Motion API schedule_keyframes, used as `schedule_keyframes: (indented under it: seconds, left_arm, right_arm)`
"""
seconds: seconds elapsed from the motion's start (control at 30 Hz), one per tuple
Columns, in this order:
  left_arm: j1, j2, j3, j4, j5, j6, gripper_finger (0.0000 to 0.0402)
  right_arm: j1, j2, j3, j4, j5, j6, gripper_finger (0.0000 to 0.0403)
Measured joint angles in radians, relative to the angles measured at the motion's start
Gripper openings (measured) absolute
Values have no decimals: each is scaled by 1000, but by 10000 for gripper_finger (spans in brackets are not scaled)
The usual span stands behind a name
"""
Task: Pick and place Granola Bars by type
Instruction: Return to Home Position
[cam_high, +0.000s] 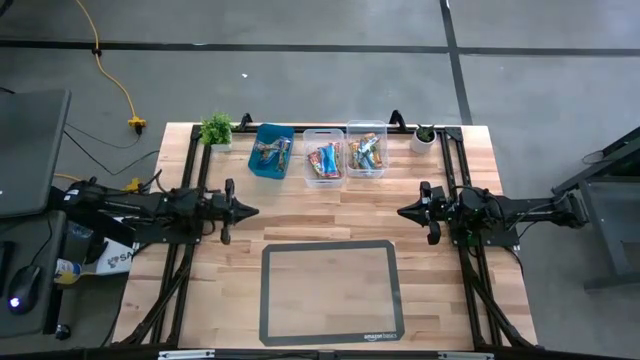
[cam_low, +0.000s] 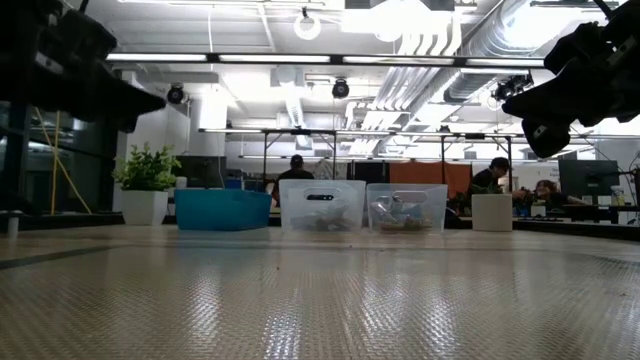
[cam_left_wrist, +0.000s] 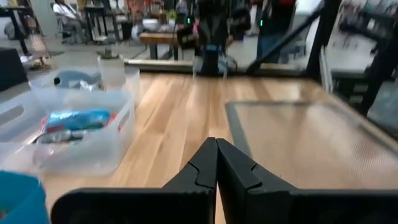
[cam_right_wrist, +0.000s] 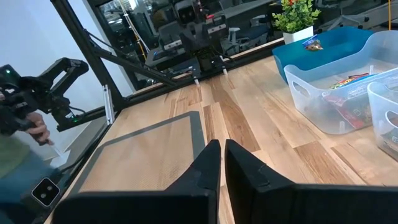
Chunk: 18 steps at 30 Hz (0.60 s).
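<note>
The Granola Bars lie in three bins along the table's far edge: some in a teal bin (cam_high: 270, 152), some in a middle clear bin (cam_high: 323, 158) and some in a right clear bin (cam_high: 366, 150). Blue and reddish wrappers (cam_left_wrist: 74, 120) show through a clear wall in the left wrist view. My left gripper (cam_high: 252, 211) hovers shut and level at the table's left, pointing right. My right gripper (cam_high: 402, 212) hovers shut and level at the right, pointing left. Both stand clear of the bins and hold nothing.
A grey-framed mat (cam_high: 330, 292) lies near the front edge between the arms. A potted plant (cam_high: 216, 130) stands left of the teal bin, and a small white pot (cam_high: 425, 137) right of the clear bins. People sit in the room beyond the table (cam_low: 495, 175).
</note>
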<state>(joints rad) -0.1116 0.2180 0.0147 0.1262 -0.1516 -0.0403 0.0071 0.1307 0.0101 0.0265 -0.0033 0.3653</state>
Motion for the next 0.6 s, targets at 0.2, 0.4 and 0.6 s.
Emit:
schedule_keyframes:
  seconds: [0.2,0.4,0.6]
  left_arm:
    - [0,11,2,-94,-42,12,1]
    - [0,29,4,-100,-36,10,1]
    - [0,28,5,-100,-34,9,1]
  right_arm:
    - [0,0,0,0,0,0,6]
    - [0,0,0,0,0,0,7]
    - [0,0,0,0,0,0,7]
